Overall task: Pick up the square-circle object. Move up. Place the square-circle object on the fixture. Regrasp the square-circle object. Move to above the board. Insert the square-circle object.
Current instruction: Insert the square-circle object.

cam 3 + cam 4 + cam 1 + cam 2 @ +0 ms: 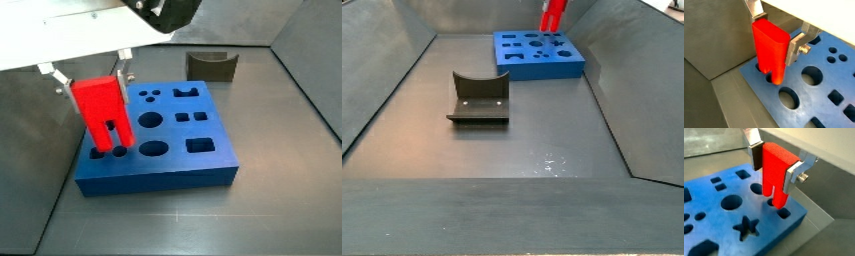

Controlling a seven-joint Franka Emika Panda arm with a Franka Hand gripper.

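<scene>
In a side view, at the left, the tool stood over the near-left corner of the board, its silver fingers clamped on the upper end of the square-circle object. The red piece hung upright, pegs down, and the two pegs were above the board's top face, near the pair of holes by its left edge. Both wrist views showed the same grip: the plates pressed on the flat sides of the square-circle object, with the peg tips above the board, outside the holes. In the wrist views neither peg had entered its hole, and the body stood clear above the blue slab.

Further right in that side view, the fixture stood well apart behind the board on the grey surface, with nothing on it. In a side view from the far end, the fixture likewise sat bare in mid-floor.

By my reading, the pick-up, the lift, the rest on the fixture, the regrasp and the move above the board were done. Only the last step was in hand: pressing the piece home and letting it go were left.
</scene>
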